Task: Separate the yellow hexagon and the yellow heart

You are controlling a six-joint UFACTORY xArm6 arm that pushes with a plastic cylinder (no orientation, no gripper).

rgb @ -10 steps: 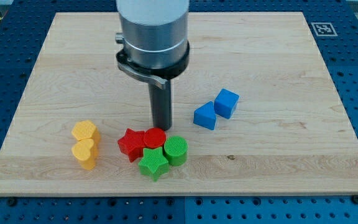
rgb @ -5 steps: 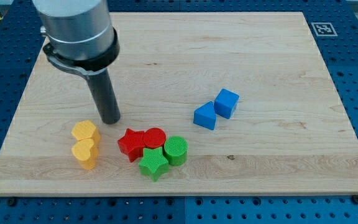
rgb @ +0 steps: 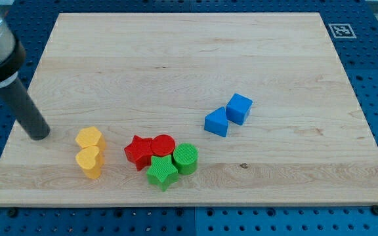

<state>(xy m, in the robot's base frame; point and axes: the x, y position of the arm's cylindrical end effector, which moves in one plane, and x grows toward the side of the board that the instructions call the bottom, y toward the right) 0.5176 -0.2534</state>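
Note:
The yellow hexagon [rgb: 89, 138] and the yellow heart [rgb: 90, 160] sit touching at the board's lower left, the hexagon above the heart. My tip [rgb: 39, 135] rests on the board to the left of the hexagon, with a clear gap between them. The rod rises up and to the left out of the view.
A red star [rgb: 138, 151], a red cylinder [rgb: 163, 145], a green cylinder [rgb: 186, 158] and a green star [rgb: 161, 172] cluster right of the yellow pair. Two blue blocks [rgb: 217, 122] [rgb: 239, 108] lie touching further right. The wooden board [rgb: 241, 52] lies on a blue perforated table.
My tip has swept left across the board, from above the red blocks, past the top of the yellow hexagon, to its left side. No block has moved.

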